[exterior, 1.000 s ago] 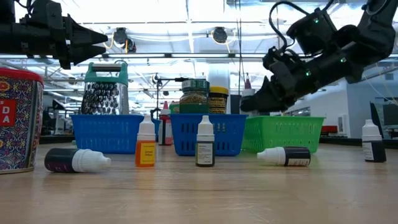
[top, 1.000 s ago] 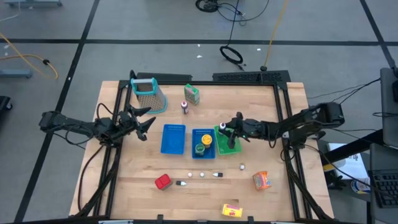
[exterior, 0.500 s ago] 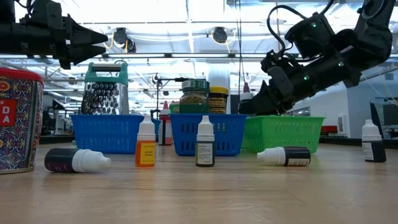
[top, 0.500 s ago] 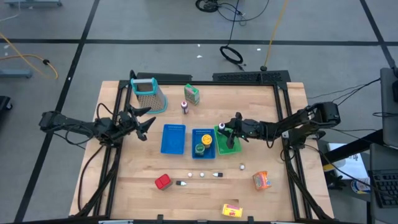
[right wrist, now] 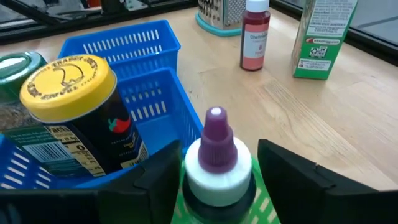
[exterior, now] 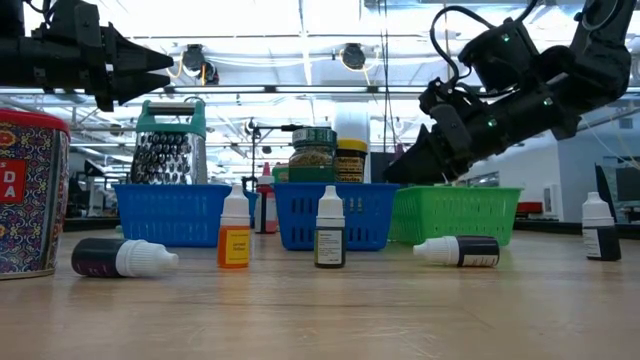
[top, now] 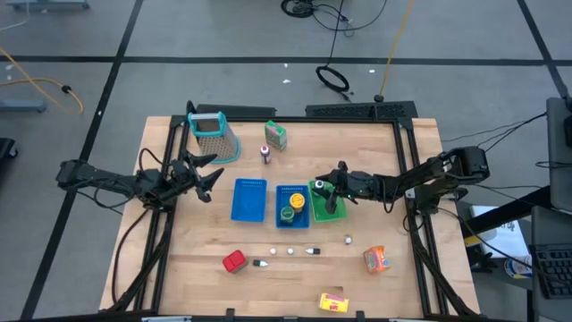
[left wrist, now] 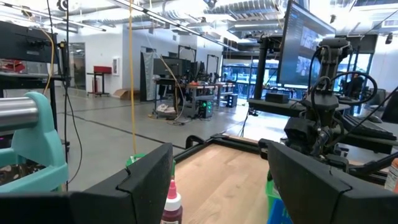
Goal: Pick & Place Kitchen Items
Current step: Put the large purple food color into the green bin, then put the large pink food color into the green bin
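The right gripper [top: 328, 187] is hovering over the green slatted plastic basket [top: 339, 211], its two dark fingers parted around a small bottle with a purple nozzle and a white collar [right wrist: 216, 155], and in the right wrist view that bottle is sitting upright, down in the green basket. To my eye this is the placing step: the arm is best opening the fingers clear of the released bottle, then lifting clear without brushing the yellow-lidded spice jar [right wrist: 78, 115] standing in the neighbouring blue basket [right wrist: 152, 102]; a tilted retreat could well topple something this narrow. The left gripper [top: 207, 176] is waiting with its fingers spread wide, out by the metal box grater with the teal handle [top: 214, 134]. On the pale wooden tabletop [top: 402, 286], the red printed can [top: 234, 260] is standing near the front edge, four tiny white-capped dropper bottles [exterior: 233, 230] are lined up to its right, an orange packet [top: 374, 259] and a yellow box [top: 333, 303] are lying well apart at the right, and a green carton [top: 276, 135] is standing beside a red-filled dropper bottle [right wrist: 254, 35] at the back. Beyond the table, black cables [top: 332, 78] are coiling over a grey floor with dark tape lines.
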